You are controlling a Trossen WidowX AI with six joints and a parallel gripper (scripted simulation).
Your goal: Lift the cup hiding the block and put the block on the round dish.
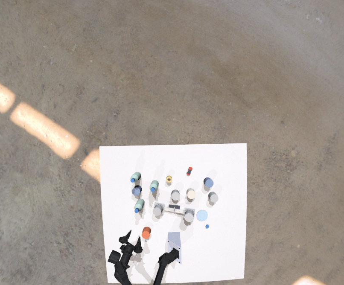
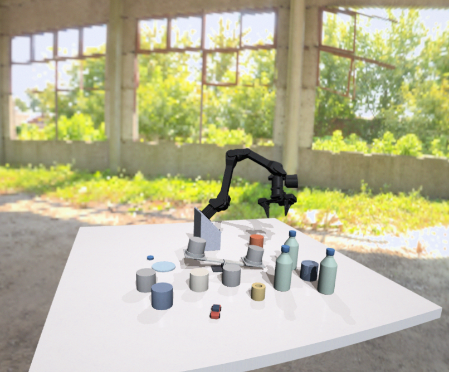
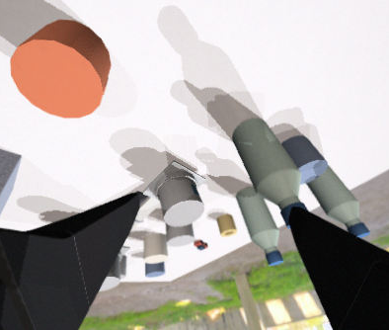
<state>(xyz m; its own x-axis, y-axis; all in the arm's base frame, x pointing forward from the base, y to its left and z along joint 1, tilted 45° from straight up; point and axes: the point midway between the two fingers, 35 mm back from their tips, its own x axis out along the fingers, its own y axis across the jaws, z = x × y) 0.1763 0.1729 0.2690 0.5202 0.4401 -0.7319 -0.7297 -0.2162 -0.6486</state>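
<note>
Two identical grey cups stand on the ends of a small balance (image 1: 173,209) (image 2: 220,262) in the middle of the white table. One cup (image 1: 189,215) (image 2: 196,246) stands next to the light blue round dish (image 1: 202,215) (image 2: 163,266). The other cup (image 1: 158,209) (image 2: 254,253) (image 3: 180,200) stands at the end nearer the bottles. No block shows. My gripper (image 1: 133,237) (image 2: 276,206) (image 3: 213,206) is open and empty. It hangs high above the table near the arm's base, beside an orange cylinder (image 1: 146,232) (image 2: 256,240) (image 3: 59,74), well apart from both cups.
Three green bottles (image 2: 283,269) (image 3: 267,163), a dark blue cup (image 2: 308,270), grey (image 2: 231,274), cream (image 2: 198,279) and blue (image 2: 161,295) cylinders, a yellow ring (image 2: 258,291) and a small red car (image 2: 215,311) crowd round the balance. A small blue disc (image 1: 206,226) lies near the dish.
</note>
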